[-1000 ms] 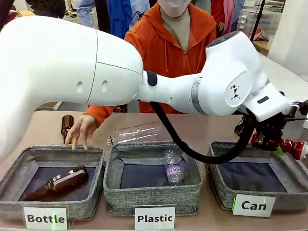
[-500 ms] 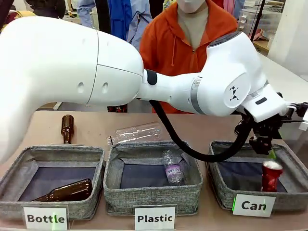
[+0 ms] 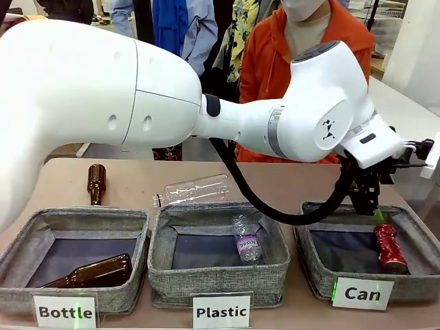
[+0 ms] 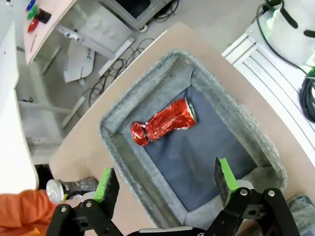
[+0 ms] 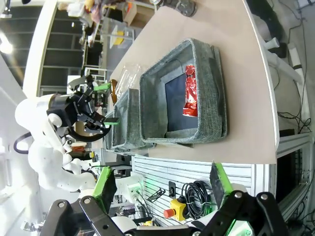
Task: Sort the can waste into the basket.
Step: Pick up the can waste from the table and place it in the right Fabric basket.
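Can (image 4: 162,122) lies flat in basket (image 4: 112,133), long axis front-to-back; left end effector (image 4: 165,178) spread.

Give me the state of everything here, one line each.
crushed red can: lying in the Can basket.
left gripper: fingers open, empty, above that basket.
right gripper: fingers open, empty.
brown bottle: lying in the Bottle basket.
small clear bottle: leaning in the Plastic basket.
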`<act>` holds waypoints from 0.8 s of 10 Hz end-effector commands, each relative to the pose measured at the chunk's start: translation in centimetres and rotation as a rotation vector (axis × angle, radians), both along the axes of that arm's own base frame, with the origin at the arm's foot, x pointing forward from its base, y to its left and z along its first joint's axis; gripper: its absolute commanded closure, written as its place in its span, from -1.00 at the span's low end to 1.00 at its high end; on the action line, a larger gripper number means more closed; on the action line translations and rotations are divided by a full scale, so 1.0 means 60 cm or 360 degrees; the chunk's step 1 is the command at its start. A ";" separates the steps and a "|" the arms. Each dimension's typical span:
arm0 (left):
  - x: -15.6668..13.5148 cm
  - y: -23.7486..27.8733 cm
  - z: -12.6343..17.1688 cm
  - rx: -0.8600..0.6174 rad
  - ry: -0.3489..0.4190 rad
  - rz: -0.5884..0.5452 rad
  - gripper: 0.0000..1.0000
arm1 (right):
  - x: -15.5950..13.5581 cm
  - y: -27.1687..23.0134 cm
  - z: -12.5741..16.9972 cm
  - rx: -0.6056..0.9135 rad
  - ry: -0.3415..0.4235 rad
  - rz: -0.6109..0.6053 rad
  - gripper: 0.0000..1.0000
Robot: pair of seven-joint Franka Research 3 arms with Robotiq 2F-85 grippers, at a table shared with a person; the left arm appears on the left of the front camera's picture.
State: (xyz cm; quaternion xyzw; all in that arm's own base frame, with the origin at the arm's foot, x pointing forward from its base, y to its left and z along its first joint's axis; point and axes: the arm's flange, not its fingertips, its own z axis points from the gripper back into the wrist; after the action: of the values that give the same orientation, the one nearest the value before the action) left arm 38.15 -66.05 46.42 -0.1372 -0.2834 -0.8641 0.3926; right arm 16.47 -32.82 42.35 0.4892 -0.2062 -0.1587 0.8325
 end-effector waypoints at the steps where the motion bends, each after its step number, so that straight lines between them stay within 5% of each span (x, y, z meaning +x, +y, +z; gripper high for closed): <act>1: -0.002 0.042 0.023 0.0140 0.0142 0.0088 -1.00 | 0.007 0.004 -0.001 0.0020 0.0022 -0.0007 -1.00; 4: -0.014 0.203 0.059 0.0266 0.0438 0.0169 -1.00 | 0.072 0.076 -0.005 0.0108 0.0063 0.0013 -1.00; 6: -0.002 0.360 0.082 0.0191 0.0832 0.0337 -1.00 | 0.122 0.152 -0.008 0.0112 0.0098 0.0167 -1.00; 8: 0.001 0.530 0.070 0.0060 0.1007 0.0737 -1.00 | 0.171 0.246 -0.005 0.0157 0.0061 0.0320 -1.00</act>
State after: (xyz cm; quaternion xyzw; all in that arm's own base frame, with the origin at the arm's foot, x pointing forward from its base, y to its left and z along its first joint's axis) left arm 40.66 -40.04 51.42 -0.3072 -0.1380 -0.7125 0.6155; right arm 25.68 -20.25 41.42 0.5396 -0.1306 -0.0980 0.8260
